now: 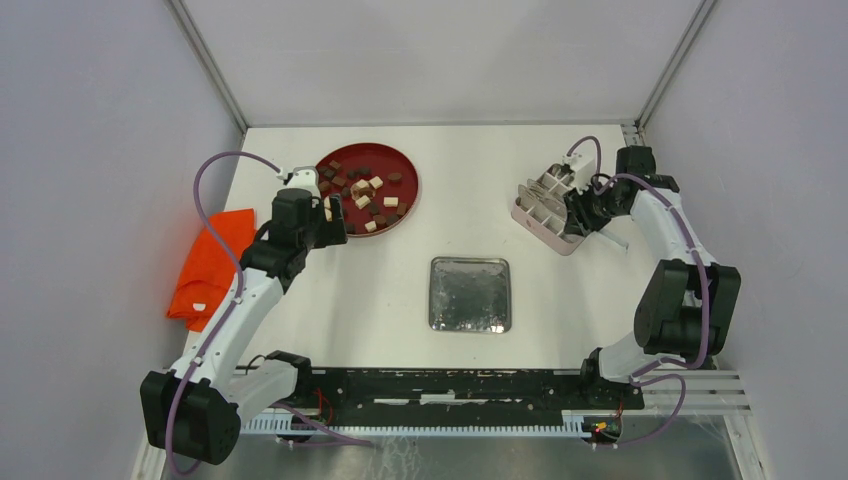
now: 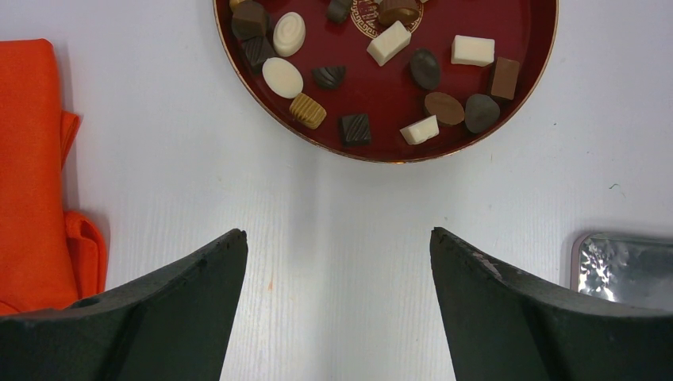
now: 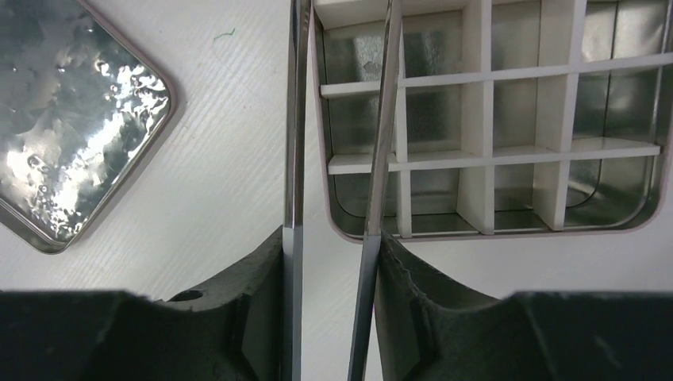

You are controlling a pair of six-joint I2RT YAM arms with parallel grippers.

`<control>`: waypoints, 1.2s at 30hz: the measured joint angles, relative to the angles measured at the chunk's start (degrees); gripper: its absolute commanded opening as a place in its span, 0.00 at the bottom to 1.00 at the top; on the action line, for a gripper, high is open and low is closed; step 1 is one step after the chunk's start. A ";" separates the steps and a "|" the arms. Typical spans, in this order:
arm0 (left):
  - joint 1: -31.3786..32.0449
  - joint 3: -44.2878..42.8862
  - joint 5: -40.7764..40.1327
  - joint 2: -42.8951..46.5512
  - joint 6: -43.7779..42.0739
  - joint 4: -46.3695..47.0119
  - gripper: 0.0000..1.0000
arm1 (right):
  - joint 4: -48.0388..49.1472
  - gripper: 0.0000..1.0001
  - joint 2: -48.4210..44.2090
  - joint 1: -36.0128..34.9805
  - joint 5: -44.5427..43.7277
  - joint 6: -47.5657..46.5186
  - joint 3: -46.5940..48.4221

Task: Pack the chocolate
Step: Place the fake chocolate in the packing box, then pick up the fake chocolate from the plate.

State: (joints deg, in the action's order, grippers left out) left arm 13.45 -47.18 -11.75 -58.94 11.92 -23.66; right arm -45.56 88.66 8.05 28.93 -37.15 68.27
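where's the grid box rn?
Top view: the grid box sits on the right side of the table, toward the far edge; the metal tray is nearer and to its left, the red plate across on the left.

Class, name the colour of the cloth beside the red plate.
The cloth is orange; clearest in the left wrist view.

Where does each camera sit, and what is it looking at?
Top camera: high behind the arms, looking down at the table; left arm and right arm show.
Left wrist camera: on the left arm, looking down at the red plate of chocolate; open left fingers show.
Right wrist camera: on the right arm, looking at the grid box; right fingers gripping tweezers show.
Shared: both wrist cameras see the silver tray.
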 measured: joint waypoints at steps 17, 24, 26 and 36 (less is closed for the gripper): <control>0.00 0.48 -0.22 0.26 0.00 0.20 0.90 | 1.36 0.43 3.50 -20.83 3.58 5.18 14.60; 0.00 0.57 -1.31 0.07 0.00 0.22 0.89 | 2.23 0.43 13.94 -33.29 0.85 6.38 24.02; 0.00 0.57 -1.70 -0.07 -0.02 0.20 0.89 | 2.19 0.43 17.18 -35.28 -0.44 6.43 26.86; 0.00 0.59 -1.92 -0.81 -0.04 0.20 0.89 | 2.21 0.43 30.12 -38.86 -6.23 6.34 36.74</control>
State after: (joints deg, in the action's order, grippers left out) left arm 13.45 -46.59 -13.67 -59.75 11.88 -23.46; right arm -43.35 118.78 -30.81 22.70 -30.81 105.01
